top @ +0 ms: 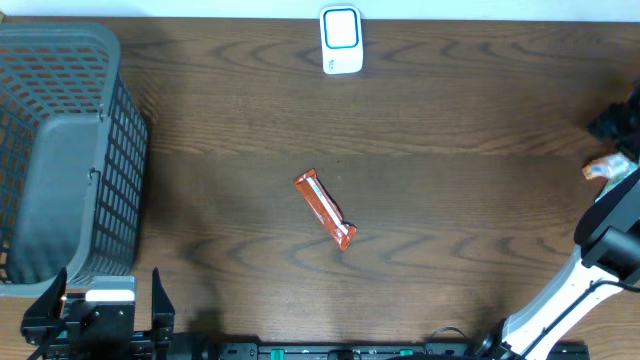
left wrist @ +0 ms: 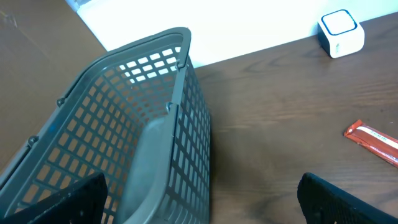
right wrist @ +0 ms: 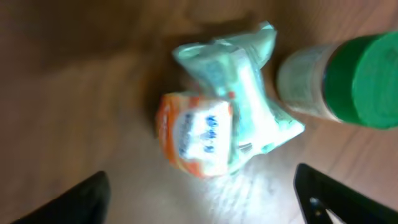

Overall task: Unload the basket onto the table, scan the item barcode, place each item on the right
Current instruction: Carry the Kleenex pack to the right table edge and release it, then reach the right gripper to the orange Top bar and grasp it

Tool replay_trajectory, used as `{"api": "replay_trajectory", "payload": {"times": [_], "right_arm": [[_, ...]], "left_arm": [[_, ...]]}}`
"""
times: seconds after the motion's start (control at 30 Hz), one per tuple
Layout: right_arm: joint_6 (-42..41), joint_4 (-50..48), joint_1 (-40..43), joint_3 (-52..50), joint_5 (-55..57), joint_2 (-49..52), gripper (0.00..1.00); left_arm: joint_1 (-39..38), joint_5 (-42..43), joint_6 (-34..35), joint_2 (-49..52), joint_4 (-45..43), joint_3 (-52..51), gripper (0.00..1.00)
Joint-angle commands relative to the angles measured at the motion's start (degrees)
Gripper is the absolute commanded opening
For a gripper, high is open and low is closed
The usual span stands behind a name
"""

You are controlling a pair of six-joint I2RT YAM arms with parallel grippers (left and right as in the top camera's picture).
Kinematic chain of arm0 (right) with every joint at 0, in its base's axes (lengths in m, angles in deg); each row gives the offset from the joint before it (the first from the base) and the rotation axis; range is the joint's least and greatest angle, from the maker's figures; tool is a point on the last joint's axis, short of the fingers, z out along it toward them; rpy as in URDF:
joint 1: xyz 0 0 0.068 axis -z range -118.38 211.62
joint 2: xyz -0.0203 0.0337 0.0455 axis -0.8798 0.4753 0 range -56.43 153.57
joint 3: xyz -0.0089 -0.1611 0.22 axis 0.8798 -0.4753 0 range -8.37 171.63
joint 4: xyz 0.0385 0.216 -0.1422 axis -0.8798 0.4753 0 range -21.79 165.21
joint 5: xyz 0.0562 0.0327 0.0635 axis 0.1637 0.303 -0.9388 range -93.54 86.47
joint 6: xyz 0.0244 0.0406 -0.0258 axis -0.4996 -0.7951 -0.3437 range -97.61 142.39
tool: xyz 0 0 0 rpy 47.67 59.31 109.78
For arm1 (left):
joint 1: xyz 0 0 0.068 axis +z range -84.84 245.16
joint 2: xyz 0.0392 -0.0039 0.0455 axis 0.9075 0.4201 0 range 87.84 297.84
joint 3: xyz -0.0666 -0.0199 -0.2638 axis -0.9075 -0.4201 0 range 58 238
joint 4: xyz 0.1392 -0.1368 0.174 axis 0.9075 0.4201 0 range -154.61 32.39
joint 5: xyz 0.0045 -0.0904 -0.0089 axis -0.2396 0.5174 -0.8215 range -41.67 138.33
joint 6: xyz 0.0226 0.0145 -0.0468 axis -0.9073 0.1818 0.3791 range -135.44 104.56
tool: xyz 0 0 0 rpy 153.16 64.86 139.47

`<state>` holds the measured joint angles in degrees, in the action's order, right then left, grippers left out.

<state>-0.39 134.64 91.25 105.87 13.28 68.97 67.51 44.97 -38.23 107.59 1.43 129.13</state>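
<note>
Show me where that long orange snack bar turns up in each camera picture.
Overhead: the snack bar lies slanted near the middle of the table.
Left wrist: at the right edge, partly cut off.
Right wrist: not in it; only a crumpled packet and a green-capped bottle.
Shared landmark: the white box, top centre overhead, top right in the left wrist view.
</note>
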Motion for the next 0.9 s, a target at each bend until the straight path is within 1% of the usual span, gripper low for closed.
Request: {"api": "replay_trajectory", "payload": {"times": [0.0, 0.07, 0.17, 0.3, 0.4, 0.47, 0.6, 0.67, 0.73, 0.87], "right_arm": [[0.76, 2.73, -0.72, 4.92, -6.47, -0.44, 0.93], [0.74, 4.7, -1.27, 6.64, -6.49, -0.48, 0.89], [0.72, 6.93, -2.36, 7.93, -7.93, -0.83, 0.87], [0.52, 9.22, -4.81, 8.02, -13.09, -2.32, 0.89], [-0.17, 11.13, -7.58, 8.02, -14.16, -3.17, 0.91], [-0.39, 12.46, -10.27, 8.02, -14.19, -3.65, 0.9], [-0.74, 14.64, -18.25, 8.02, -15.26, -4.15, 0.89], [-0.74, 15.91, -23.15, 8.0, -16.85, -4.15, 0.92], [-0.22, 17.03, -28.11, 7.96, -18.82, -4.15, 0.99], [5.79, 17.73, -39.58, 7.91, -23.17, -4.15, 0.99]], "left_arm": [[-0.28, -0.11, -0.5, -0.39, -0.04, 0.0, 0.98], [-0.28, -0.11, -0.5, -0.39, -0.04, 0.0, 0.98], [-0.28, -0.11, -0.5, -0.39, -0.04, 0.0, 0.98], [-0.28, -0.11, -0.5, -0.39, -0.04, 0.0, 0.98], [-0.28, -0.11, -0.5, -0.39, -0.04, 0.0, 0.98], [-0.28, -0.11, -0.5, -0.42, -0.04, 0.0, 0.98], [-0.28, -0.11, -0.5, -0.39, -0.04, 0.0, 0.98], [-0.28, -0.11, -0.5, -0.39, -0.04, 0.0, 0.98], [-0.28, -0.11, -0.5, -0.39, -0.04, 0.0, 0.98], [-0.28, -0.11, -0.5, -0.39, -0.07, 0.0, 0.98]]}}
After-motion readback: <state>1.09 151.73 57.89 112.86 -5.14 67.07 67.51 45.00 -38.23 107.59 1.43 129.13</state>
